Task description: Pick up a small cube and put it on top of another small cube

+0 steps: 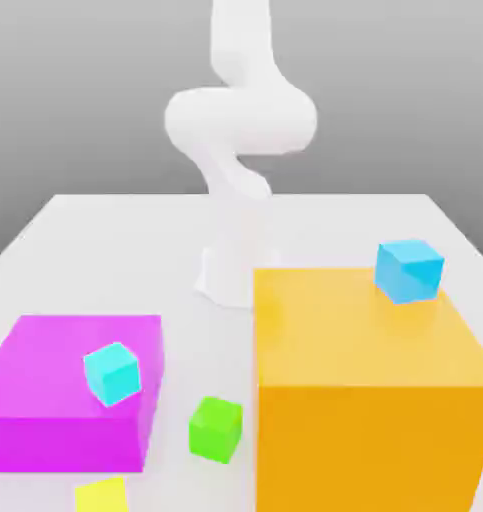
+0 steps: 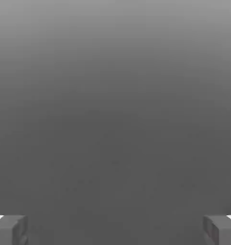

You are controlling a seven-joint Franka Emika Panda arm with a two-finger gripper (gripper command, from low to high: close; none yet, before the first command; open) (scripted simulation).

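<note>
Yellow cube (image 1: pixel 102 496) at front edge, open tabletop (image 1: pixel 190 490) beside it.

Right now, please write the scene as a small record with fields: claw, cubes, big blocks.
claw: open, fingers wide apart
yellow cube: at the exterior view's bottom edge, partly cut off
sky-blue cube: at orange block's far right
turquoise cube: over magenta block
green cube: between the blocks
big blocks: orange, magenta

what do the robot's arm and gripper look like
The arm is plain glossy-looking white with smooth, rounded, bulging segments and no visible cables or markings. The gripper has two blocky dark grey fingers with small white patches beside them.
</note>
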